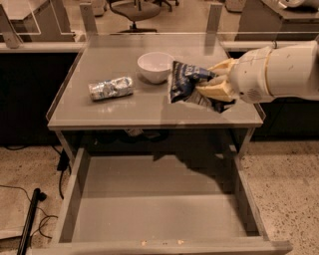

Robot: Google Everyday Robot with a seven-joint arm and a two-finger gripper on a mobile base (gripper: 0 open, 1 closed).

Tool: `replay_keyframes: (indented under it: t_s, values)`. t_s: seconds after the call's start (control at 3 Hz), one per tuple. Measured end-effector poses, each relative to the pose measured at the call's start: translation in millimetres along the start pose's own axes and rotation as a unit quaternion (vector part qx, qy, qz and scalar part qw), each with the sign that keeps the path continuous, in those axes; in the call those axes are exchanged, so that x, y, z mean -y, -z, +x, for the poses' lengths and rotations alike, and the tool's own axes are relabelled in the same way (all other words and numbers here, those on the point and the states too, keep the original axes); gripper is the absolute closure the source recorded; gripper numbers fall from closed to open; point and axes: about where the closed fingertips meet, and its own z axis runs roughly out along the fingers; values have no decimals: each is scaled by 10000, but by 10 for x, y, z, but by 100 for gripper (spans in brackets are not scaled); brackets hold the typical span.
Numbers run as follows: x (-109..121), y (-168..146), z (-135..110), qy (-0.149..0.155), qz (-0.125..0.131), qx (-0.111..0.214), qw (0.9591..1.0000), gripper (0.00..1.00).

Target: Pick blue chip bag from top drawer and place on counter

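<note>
The small dark navy-blue glossy chip bag with white lettering [185, 79] hung tilted over the right half of the flat grey metal counter [149, 107], just right of a white round bowl [155, 66]. The cream-coloured two-finger gripper [204, 79], reaching in from the right on a thick white arm [279, 69], was clenched on the bag's right side, one finger [222, 65] above the crumpled foil and one [213, 91] below it. Whether the bag's lower edge touched the counter could not be told.

By the look of it, the lift out of the drawer was done and the placing step was in hand. The next move probably called for lowering the bag onto the bare patch beneath it and letting go, keeping clear of the bowl.

The wide shallow grey metal top drawer [154, 204] stood pulled fully out below the counter's front edge, its flat bottom bare apart from a few pale crumbs at the front lip. A silvery-white cylindrical packet [110, 88] lay on the counter's left part, well apart from the bag. Around the table were a speckled stone floor [286, 169], a black rod and cable [29, 221] at lower left, and an office chair's base [138, 7] beyond the far rim.
</note>
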Motion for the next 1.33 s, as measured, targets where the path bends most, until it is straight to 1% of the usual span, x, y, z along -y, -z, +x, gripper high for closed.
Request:
replay_keyframes:
  t_s: [0.33, 0.67, 1.0, 1.33]
  values:
    - [329, -353, 146, -284, 45, -210, 9994, 100]
    - [478, -655, 301, -505, 113, -527, 9973, 100]
    - [576, -890, 499, -617, 273, -899, 9937, 100]
    - [702, -981, 715, -665, 487, -1209, 9892, 100]
